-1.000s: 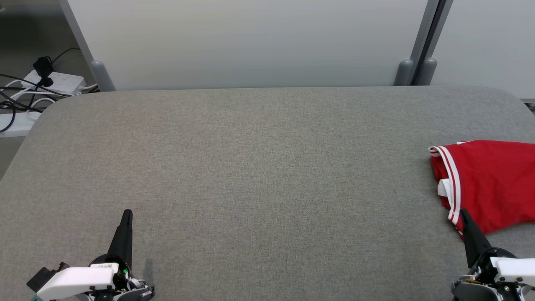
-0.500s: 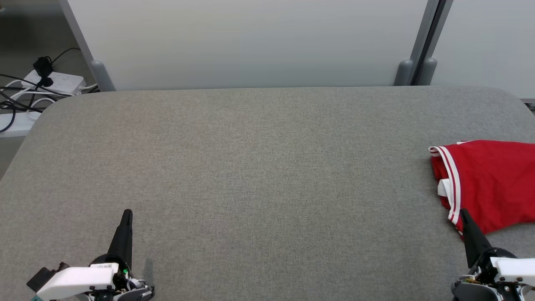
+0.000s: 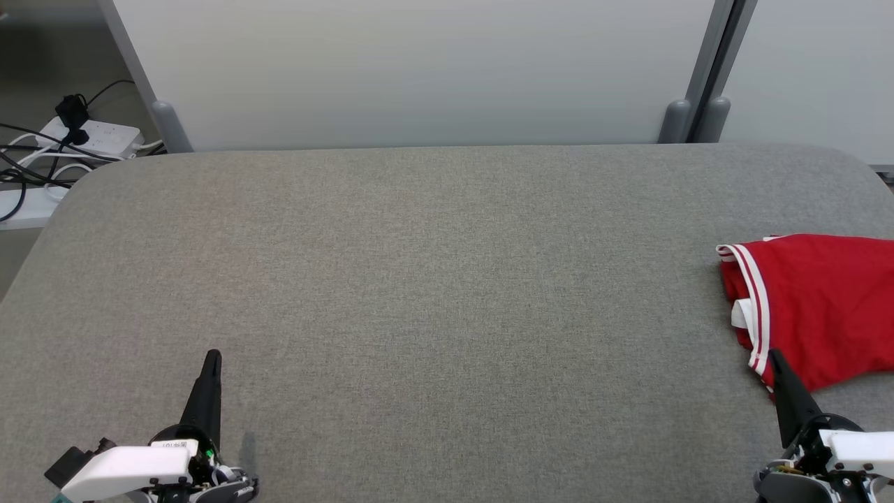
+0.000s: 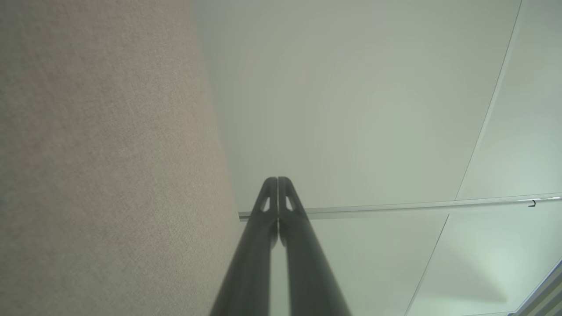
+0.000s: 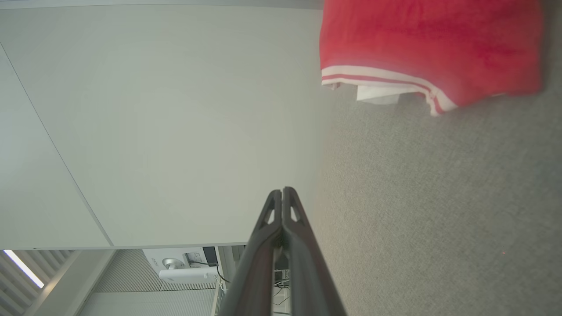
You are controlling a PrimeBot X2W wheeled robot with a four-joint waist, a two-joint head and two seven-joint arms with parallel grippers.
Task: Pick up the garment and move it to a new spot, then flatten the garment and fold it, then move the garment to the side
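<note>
The garment [image 3: 817,307] is red with white stripes along one edge. It lies folded on the grey table [image 3: 433,279] at the far right, partly cut off by the head view's edge. In the right wrist view the garment [image 5: 430,48] sits at the top right. My right gripper [image 3: 774,356] is shut and empty at the lower right, its tip over the garment's near corner. The right gripper [image 5: 282,191] shows its fingers pressed together. My left gripper [image 3: 212,356] is shut and empty at the lower left, and the left gripper [image 4: 277,180] points past the table edge.
White partition panels [image 3: 419,70] stand behind the table, with grey posts [image 3: 691,119] at the back right. A power strip and cables [image 3: 77,140] lie on the floor at the far left.
</note>
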